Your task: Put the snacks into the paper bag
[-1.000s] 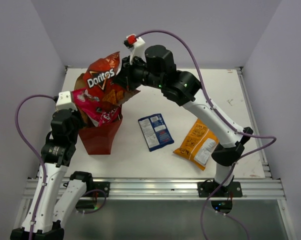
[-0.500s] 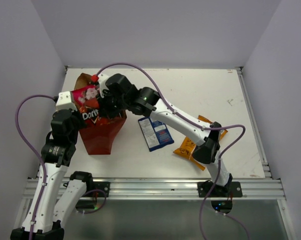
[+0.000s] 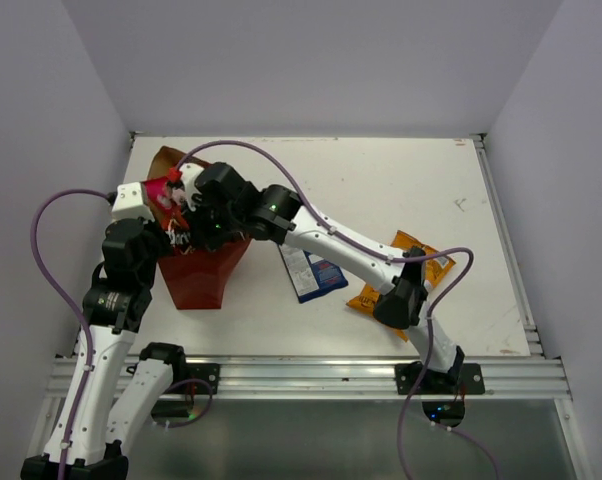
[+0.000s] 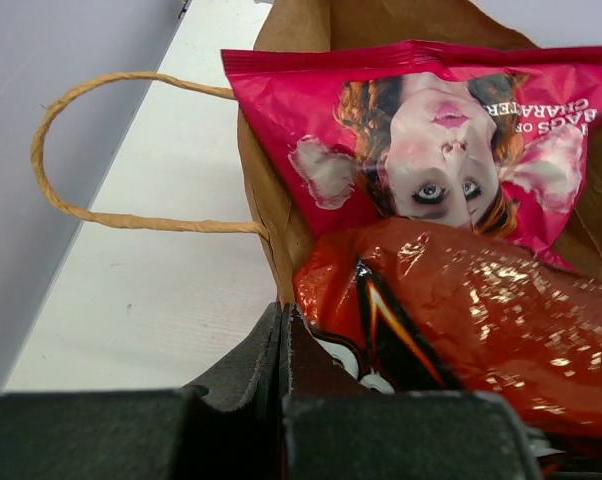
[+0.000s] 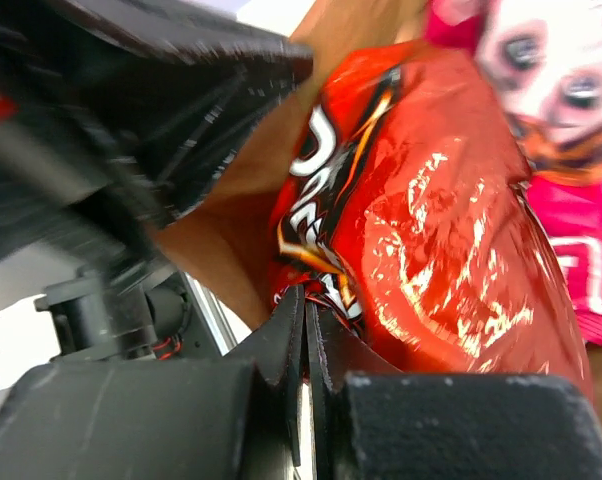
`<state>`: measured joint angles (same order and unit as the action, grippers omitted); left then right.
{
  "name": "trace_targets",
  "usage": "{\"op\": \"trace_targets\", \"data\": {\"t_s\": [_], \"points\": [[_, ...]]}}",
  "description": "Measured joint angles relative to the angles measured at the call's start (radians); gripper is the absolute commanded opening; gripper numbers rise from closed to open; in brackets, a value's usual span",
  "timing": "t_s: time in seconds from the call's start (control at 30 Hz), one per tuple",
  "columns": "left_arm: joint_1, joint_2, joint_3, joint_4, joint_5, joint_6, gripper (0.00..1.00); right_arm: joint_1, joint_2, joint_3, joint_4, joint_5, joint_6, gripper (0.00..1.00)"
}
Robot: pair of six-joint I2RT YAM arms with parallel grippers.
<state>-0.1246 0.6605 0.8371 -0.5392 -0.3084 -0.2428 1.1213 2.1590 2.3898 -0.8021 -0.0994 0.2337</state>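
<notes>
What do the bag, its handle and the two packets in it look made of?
The paper bag looks like matte brown kraft paper: dull, creased wall. Its handle is likely twisted paper cord; spiral strands show. The red packet looks like glossy foil or plastic film, with sharp glints and crinkles. The pink packet looks like similar printed film, smoother; exact laminate unclear.

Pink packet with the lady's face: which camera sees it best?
The left wrist view: the pink packet is sharp there, face and lettering clear, in the paper bag. The right wrist view catches a large but blurred part. The top view shows a small pink sliver.
</notes>
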Motion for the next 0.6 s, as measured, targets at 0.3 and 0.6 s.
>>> {"op": "trace_targets", "data": {"t_s": [0.3, 0.6], "points": [[0.0, -0.006, 0.0, 0.006, -0.001, 0.0, 0.0, 0.012, 0.121, -0.003, 0.023, -0.033, 0.006, 0.0], [0.0, -0.006, 0.0, 0.013, 0.006, 0.0, 0.0, 0.013, 0.109, 0.052, -0.01, 0.024, -0.038, 0.7]]}}
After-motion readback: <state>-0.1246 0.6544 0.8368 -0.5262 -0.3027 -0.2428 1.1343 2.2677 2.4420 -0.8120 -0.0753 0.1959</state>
